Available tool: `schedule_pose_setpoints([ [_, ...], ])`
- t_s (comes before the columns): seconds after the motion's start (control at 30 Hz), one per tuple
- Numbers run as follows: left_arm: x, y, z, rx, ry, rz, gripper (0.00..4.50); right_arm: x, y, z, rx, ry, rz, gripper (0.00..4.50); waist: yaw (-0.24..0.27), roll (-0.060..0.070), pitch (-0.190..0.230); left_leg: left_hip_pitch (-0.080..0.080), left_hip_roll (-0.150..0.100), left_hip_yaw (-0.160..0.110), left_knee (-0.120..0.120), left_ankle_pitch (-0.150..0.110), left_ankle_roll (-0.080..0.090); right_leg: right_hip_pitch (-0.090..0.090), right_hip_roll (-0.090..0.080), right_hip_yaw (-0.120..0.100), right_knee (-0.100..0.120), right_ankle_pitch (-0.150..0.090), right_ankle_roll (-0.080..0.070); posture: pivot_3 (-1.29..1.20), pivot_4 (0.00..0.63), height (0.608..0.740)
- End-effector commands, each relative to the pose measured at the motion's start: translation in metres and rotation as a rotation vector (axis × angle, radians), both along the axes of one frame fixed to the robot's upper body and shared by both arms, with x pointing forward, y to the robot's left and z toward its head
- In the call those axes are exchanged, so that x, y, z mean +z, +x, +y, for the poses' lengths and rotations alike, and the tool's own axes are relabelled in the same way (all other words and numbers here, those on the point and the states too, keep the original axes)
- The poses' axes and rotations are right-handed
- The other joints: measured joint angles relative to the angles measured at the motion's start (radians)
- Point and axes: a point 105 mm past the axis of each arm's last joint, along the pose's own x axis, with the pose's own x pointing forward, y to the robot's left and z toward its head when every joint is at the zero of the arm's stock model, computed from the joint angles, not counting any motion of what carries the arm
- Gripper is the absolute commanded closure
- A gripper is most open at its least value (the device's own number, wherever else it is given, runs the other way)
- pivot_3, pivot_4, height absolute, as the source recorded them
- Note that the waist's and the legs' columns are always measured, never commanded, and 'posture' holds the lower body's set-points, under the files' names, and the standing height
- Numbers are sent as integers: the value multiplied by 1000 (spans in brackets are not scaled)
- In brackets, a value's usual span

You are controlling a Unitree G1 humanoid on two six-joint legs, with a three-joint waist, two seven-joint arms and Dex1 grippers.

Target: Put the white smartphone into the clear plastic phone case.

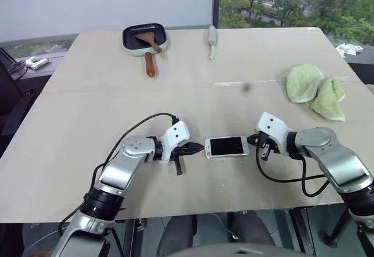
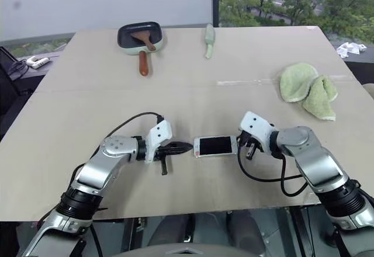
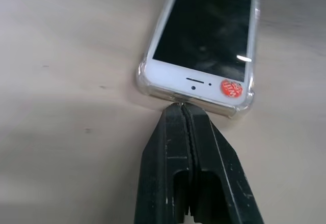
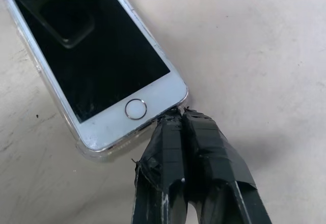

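- Phone, the white smartphone [image 1: 226,146], lies screen up on the bench [image 1: 193,82], inside the clear plastic phone case [image 3: 144,84], whose rim shows around its edges.
- The left pincer [image 1: 194,148] has its fingers pressed together, holding nothing, with the tips at one short end of the case.
- The right pincer [image 1: 258,143] is also pressed together and empty, at the opposite short end, by the home button.
- Nothing lies between either pincer and the phone.
- Well beyond both pincers are a pan [image 1: 144,38] with a wooden spatula [image 1: 148,40] in it and a pale green utensil [image 1: 213,41].
- Beyond the right pincer, to its outer side, lie two green cloths [image 1: 315,90].
- The case is nearly see-through and hard to make out from the head views.
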Motion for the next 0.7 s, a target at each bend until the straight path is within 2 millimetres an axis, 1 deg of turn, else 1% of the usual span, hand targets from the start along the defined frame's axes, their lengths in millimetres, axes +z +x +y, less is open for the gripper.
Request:
schedule_pose_setpoints([
  [0.03,16,2,-13,-45,-31,-83,4500,9,-5,13,75,43,-31,4429,-3,0,0,-1,0,0,0,0,0,-1,0,0,0,0,0,0,150,740],
  [0.13,14,-1,-10,-52,-21,-73,4500,12,0,0,38,24,-50,4429,-6,0,0,-3,0,1,-2,0,0,-4,0,1,0,0,0,0,150,740],
  [0.23,15,-4,-3,-54,-12,-59,4500,16,4,-19,-6,5,-81,4429,2,0,0,-7,0,0,-3,0,0,-7,-1,0,-2,0,0,0,150,740],
  [0.33,18,-5,6,-54,6,-53,4500,23,7,-31,-46,43,-115,4429,7,0,1,-13,-1,1,-3,0,0,-13,-2,0,-2,0,0,0,150,740],
  [0.4,21,-5,12,-51,18,-53,4500,31,8,-31,-55,122,-162,4429,8,0,1,-18,-1,0,-2,0,0,-17,-2,0,-1,0,0,0,150,740],
  [0.47,23,-4,16,-46,24,-56,4500,36,7,-30,-48,177,-208,4429,8,0,1,-18,-1,0,-2,0,0,-18,-1,0,-1,0,0,0,150,740],
  [0.57,27,0,20,-48,35,-69,4500,30,3,-34,-106,285,-229,4429,8,0,1,-18,-1,0,-2,0,0,-17,-1,-1,-1,0,0,0,150,740],
  [0.63,34,1,17,-51,-2,-84,4500,30,-3,-30,-117,386,-224,4429,11,1,1,-19,-1,0,-2,0,0,-17,-1,-1,-1,0,0,0,150,740],
  [0.7,40,1,9,-67,-61,-88,4500,32,-9,-24,-127,498,-221,4429,10,1,1,-19,-1,0,-2,0,0,-17,-1,-1,-1,0,0,0,150,740],
])
